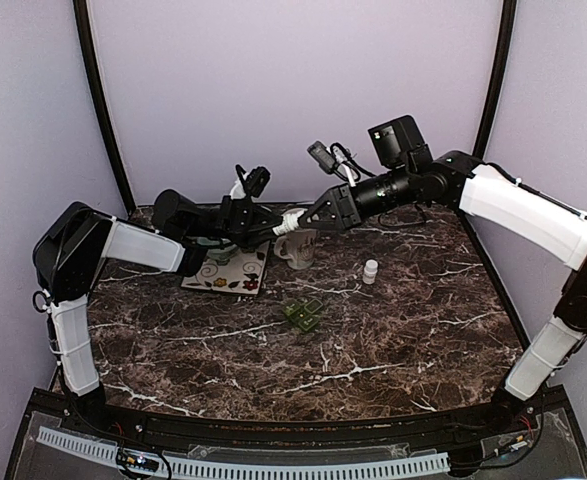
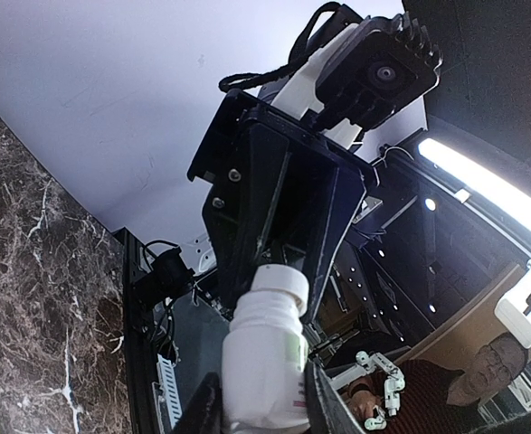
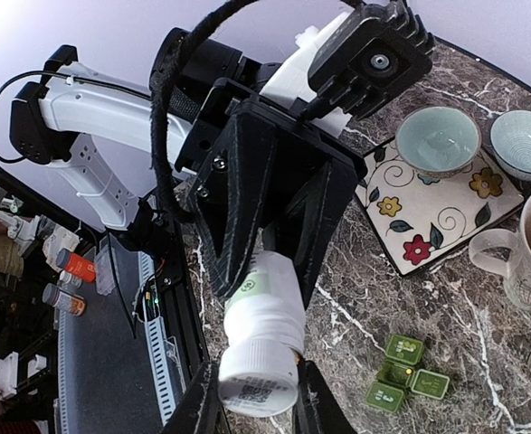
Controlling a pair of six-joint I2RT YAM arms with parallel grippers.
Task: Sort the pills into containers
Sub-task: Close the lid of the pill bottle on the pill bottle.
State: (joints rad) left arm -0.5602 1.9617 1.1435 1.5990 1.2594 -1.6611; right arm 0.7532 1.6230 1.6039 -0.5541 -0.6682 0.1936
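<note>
A white pill bottle point(image 1: 291, 221) is held in the air between both grippers at the back centre of the table. My left gripper point(image 1: 276, 222) is shut on its body; in the left wrist view the bottle point(image 2: 265, 357) sits between my fingers point(image 2: 202, 409). My right gripper point(image 1: 309, 217) is shut on its cap end; in the right wrist view the cap point(image 3: 259, 384) faces the camera. A green pill organizer point(image 1: 301, 315) lies on the marble with some lids open; it also shows in the right wrist view point(image 3: 402, 371).
A small white bottle point(image 1: 370, 271) stands right of centre. A mug point(image 1: 295, 248) stands beside a floral tile point(image 1: 228, 272); one bowl sits on the tile point(image 3: 446, 217), another on the marble. Purple walls enclose the table.
</note>
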